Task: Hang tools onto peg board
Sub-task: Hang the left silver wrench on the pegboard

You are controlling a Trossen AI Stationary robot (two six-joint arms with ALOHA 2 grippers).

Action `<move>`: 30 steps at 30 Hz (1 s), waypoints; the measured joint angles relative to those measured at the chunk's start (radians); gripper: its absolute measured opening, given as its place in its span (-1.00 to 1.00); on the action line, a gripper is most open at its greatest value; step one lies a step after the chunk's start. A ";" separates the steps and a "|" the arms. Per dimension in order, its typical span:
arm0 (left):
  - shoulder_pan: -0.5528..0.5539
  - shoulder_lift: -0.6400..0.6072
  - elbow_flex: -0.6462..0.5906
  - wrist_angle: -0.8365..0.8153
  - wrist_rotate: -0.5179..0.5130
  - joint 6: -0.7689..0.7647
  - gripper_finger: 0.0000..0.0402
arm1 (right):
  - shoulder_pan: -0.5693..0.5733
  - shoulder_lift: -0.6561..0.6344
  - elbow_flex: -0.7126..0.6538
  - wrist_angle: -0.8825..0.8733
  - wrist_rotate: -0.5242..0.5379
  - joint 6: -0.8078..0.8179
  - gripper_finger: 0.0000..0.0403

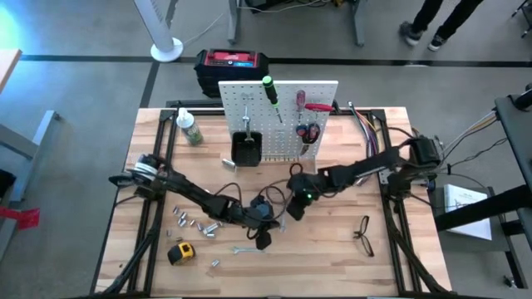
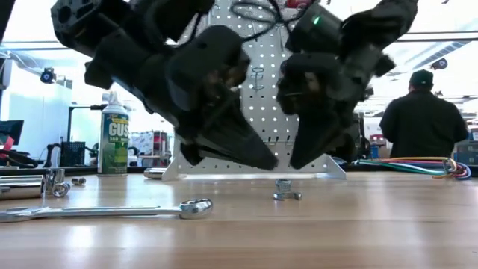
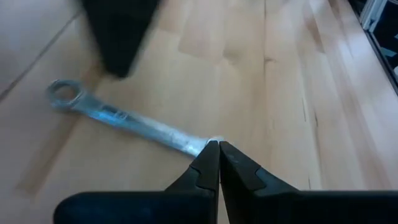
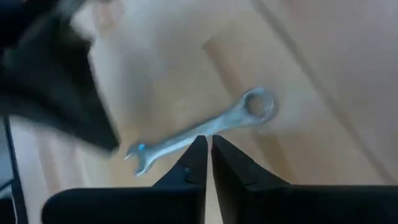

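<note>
The only legible lettering is "GUS" in large white letters on the green label of a spray can (image 2: 113, 134), standing well off to the side of both claws; its smaller print seems unreadable.

We are in a robotics lab or workshop bay. We see a butcher-block table (image 1: 332, 257) on a black metal frame standing on a grey concrete floor with dark lines marked across it. 2 dark arms are bolted to the table's sides, trailing a bundle of coloured cables (image 2: 418, 164). Beyond the grippers stands a white peg board (image 1: 278, 116) with hand tools hung on it, and behind that a red-and-black box (image 1: 233, 65) on the floor. Past the right gripper (image 2: 299, 161), a person in a cap (image 2: 423, 119) stands with their back to us before bright windows and cluttered benches. A white fan base (image 1: 165, 50) sits farther off.
</note>
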 joint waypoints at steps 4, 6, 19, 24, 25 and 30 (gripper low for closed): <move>0.012 0.040 0.030 -0.007 0.063 0.012 -1.00 | -0.050 0.035 -0.001 0.029 -0.009 -0.001 -0.75; 0.022 0.043 0.027 -0.011 0.087 0.013 -1.00 | -0.065 0.049 -0.001 0.027 0.003 -0.008 -0.61; 0.064 0.047 0.030 -0.082 0.135 -0.046 -1.00 | -0.076 0.070 0.007 0.015 -0.022 -0.063 -0.09; 0.071 0.046 0.031 -0.124 0.136 -0.051 -1.00 | -0.068 0.092 0.007 0.041 -0.072 -0.042 -0.14; 0.072 0.045 0.033 -0.139 0.137 -0.053 -1.00 | -0.061 0.092 0.007 0.052 -0.088 -0.038 -0.15; 0.072 0.037 0.033 -0.184 0.136 -0.069 -1.00 | -0.017 0.087 0.004 0.090 -0.171 0.009 -0.20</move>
